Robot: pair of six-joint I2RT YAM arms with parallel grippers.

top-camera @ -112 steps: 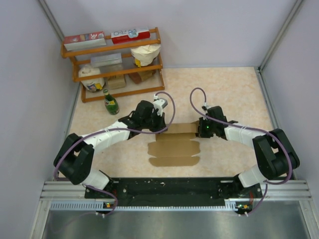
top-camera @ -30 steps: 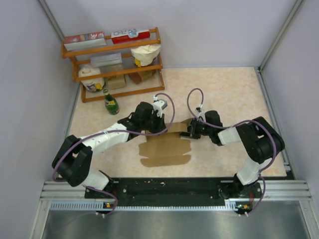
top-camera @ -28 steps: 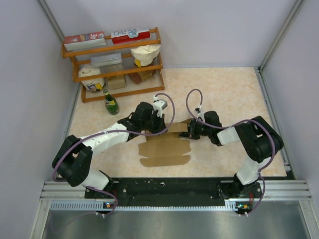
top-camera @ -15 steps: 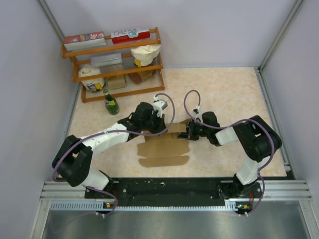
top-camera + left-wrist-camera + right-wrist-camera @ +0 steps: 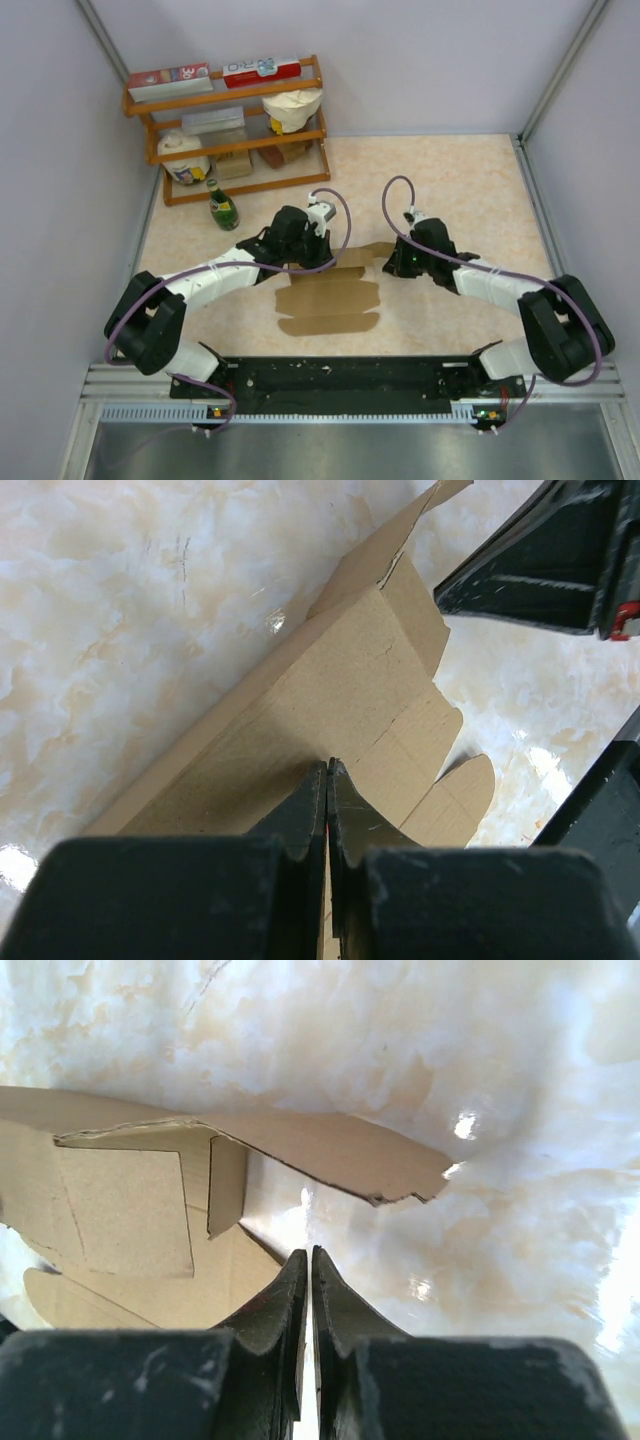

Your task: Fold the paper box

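Note:
The paper box (image 5: 330, 300) lies mostly flat on the marbled table between the two arms, plain brown cardboard with scalloped flaps. Its far panel (image 5: 340, 680) slopes up off the table. My left gripper (image 5: 326, 264) is shut, and its tips (image 5: 328, 766) press against that raised panel. My right gripper (image 5: 389, 266) is shut with nothing between its fingers, just off the box's right end. In the right wrist view its tips (image 5: 309, 1252) hover over bare table beside the box's edge (image 5: 120, 1210), and a torn-edged flap (image 5: 330, 1155) stands raised ahead of them.
A wooden shelf (image 5: 230, 125) at the back left carries red-and-white boxes, a cream bag and jars. A green bottle (image 5: 223, 208) stands on the table in front of it. Walls close in both sides, and a black rail (image 5: 340, 375) runs along the near edge.
My right gripper has backed off to the right, away from the box's raised flap, and its arm has swung outward. The box slid left earlier and now lies still. The left gripper has stayed put.

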